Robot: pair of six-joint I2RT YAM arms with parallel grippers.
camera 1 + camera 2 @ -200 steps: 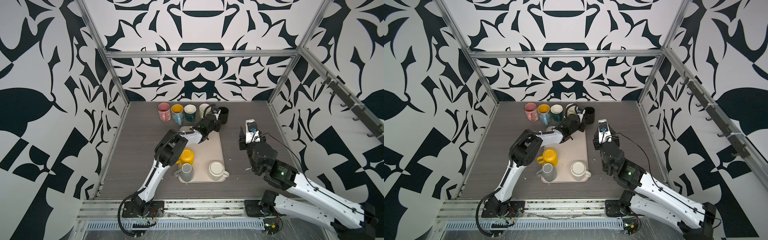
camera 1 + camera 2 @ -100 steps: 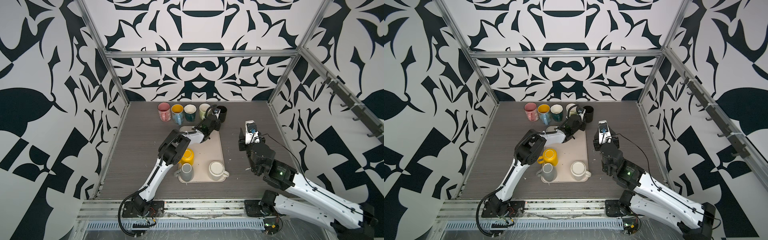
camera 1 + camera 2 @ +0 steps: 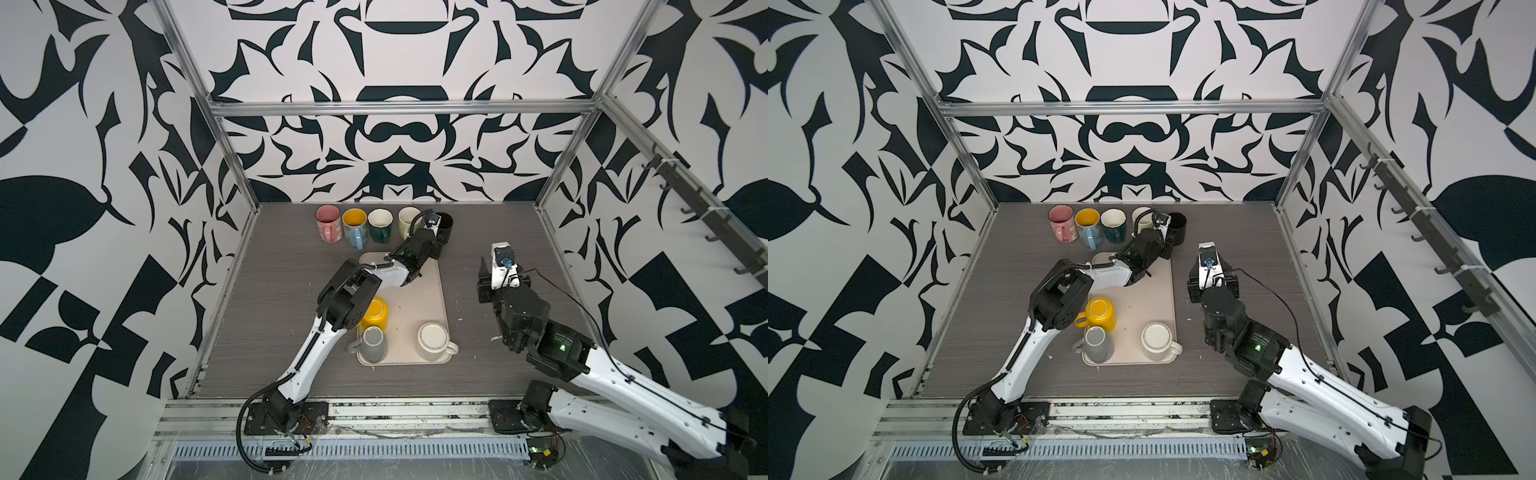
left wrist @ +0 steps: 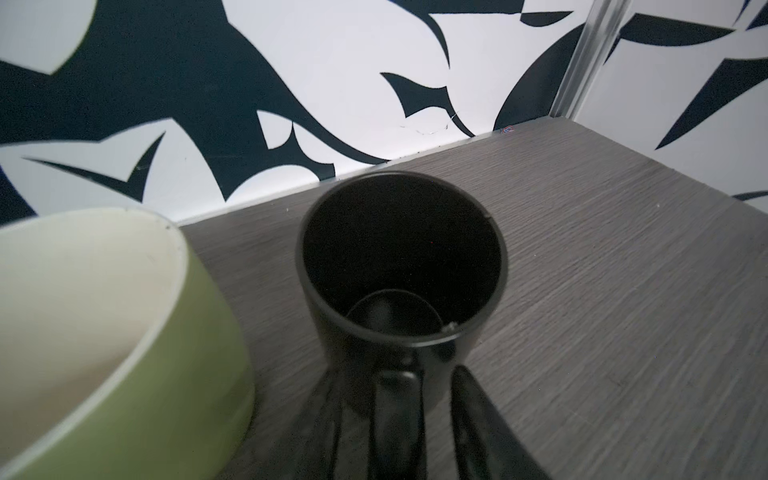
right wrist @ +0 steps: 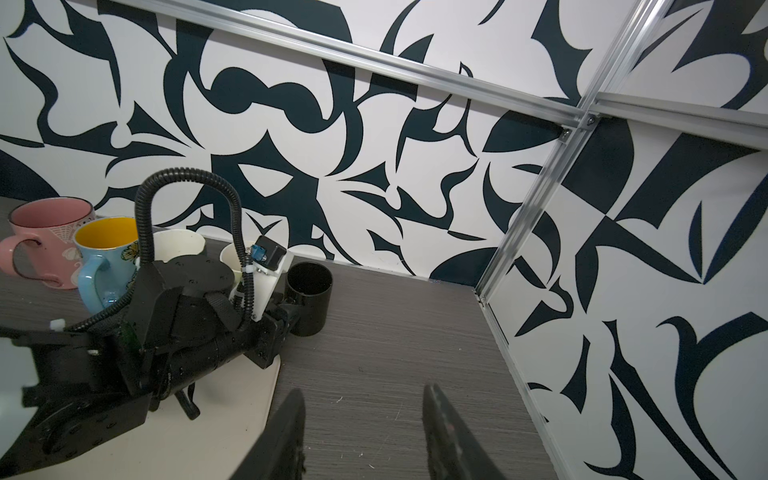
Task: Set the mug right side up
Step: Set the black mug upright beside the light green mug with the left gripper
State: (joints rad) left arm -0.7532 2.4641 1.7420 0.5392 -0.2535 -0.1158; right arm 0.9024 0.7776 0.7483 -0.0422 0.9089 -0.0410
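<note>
The black mug (image 3: 444, 226) (image 3: 1177, 227) stands upright, mouth up, on the table at the right end of the back row of mugs. My left gripper (image 3: 436, 244) (image 3: 1167, 246) is right in front of it. In the left wrist view the black mug (image 4: 401, 257) shows its empty inside, and its handle (image 4: 397, 399) lies between the fingers of the left gripper (image 4: 395, 388) with a gap on each side, so the gripper is open. My right gripper (image 3: 500, 272) (image 5: 363, 392) hovers open over bare table to the right of the tray, holding nothing.
A beige tray (image 3: 428, 291) holds a yellow mug (image 3: 374, 313), a grey mug (image 3: 372, 343) and a white mug (image 3: 432, 340), bottoms up. Pink (image 3: 327, 222), blue (image 3: 354, 226), dark teal (image 3: 379, 224) and green (image 3: 408, 220) mugs stand upright along the back wall.
The left gripper's jaws have opened off the black mug's handle, which they were shut on before. The mug stays standing in the row. The right arm has not moved.
</note>
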